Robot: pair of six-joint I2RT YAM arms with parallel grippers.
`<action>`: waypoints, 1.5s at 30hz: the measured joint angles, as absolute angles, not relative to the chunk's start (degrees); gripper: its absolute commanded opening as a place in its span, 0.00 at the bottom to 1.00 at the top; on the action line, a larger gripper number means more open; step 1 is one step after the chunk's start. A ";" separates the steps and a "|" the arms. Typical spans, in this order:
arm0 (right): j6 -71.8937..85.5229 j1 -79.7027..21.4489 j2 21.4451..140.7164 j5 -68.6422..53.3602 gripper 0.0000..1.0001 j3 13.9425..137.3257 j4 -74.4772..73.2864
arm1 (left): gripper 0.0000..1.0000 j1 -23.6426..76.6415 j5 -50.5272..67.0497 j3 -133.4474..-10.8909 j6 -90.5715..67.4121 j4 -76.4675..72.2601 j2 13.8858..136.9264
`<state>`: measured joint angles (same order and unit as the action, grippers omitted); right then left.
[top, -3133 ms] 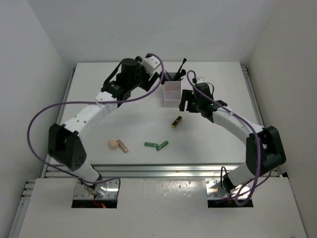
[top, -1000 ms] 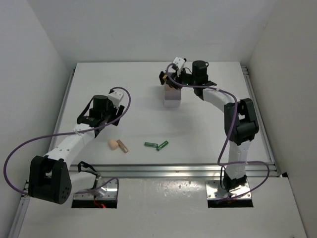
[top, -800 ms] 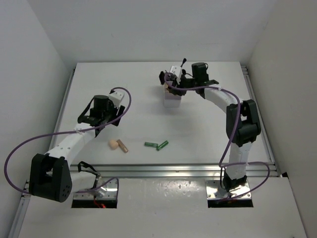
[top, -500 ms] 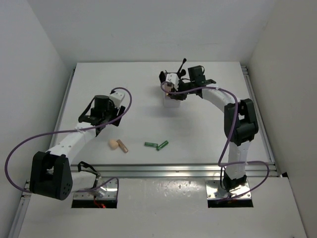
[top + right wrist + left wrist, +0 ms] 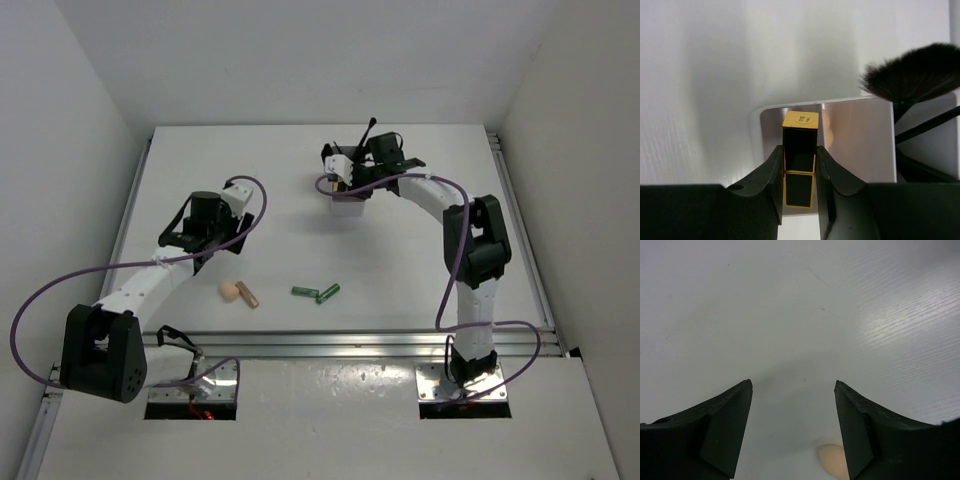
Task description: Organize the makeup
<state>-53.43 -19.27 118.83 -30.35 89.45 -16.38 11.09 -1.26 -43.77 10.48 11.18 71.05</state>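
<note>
My right gripper [image 5: 798, 148] is shut on the black-gold lipstick [image 5: 800, 162], holding it end-down over a compartment of the white box [image 5: 860, 135]. From above, that gripper [image 5: 339, 177] hangs over the box's [image 5: 347, 207] near part, while black brushes [image 5: 366, 131] stick up from the rear compartment. One fan brush [image 5: 912, 72] shows beside the lipstick. On the table lie the beige sponge [image 5: 230, 291], the tan-gold tube [image 5: 247, 295] and two green tubes [image 5: 304, 292] [image 5: 328, 293]. My left gripper [image 5: 792, 383] stands open and empty above the table, with the sponge [image 5: 831, 461] just below its right finger.
White walls close in the table on the left, back and right. A metal rail [image 5: 330, 345] runs along the near edge. Purple cables loop off both arms.
The right gripper has carried the lipstick from the table up to the box and, over the last second, shifted a little left above it. The left arm has pulled back and now holds still.
</note>
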 measured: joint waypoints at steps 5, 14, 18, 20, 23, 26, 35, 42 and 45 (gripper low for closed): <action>-54.74 -19.35 118.98 -29.56 0.49 89.43 -18.22 | 0.72 10.61 -1.02 -43.77 11.46 11.05 71.05; -53.06 -19.40 117.05 -28.10 0.67 85.95 -15.57 | 0.71 9.61 9.39 -43.75 26.79 19.07 70.96; -50.81 -19.77 112.86 -27.35 0.72 83.31 -13.76 | 0.72 6.35 15.62 -43.77 39.18 29.23 71.13; -49.87 -20.16 109.01 -27.16 0.72 80.38 -12.40 | 0.72 4.29 17.63 -44.21 45.47 34.89 72.16; -49.19 -21.34 102.69 -27.07 0.73 75.11 -11.46 | 0.74 1.93 19.51 -45.56 53.91 43.00 75.64; -48.71 -22.57 98.28 -26.98 0.73 70.35 -10.31 | 0.75 1.34 20.64 -45.74 59.48 47.64 77.25; -46.26 -23.81 94.11 -24.51 0.73 57.67 -9.34 | 0.66 2.17 22.22 -43.51 63.96 44.42 78.52; -45.15 -23.75 90.91 -22.52 0.73 55.18 -9.08 | 0.49 2.22 22.74 -38.48 65.89 40.38 79.75; -44.51 -23.75 90.37 -22.28 0.73 54.87 -9.08 | 0.33 2.22 23.14 -37.52 66.57 39.33 79.61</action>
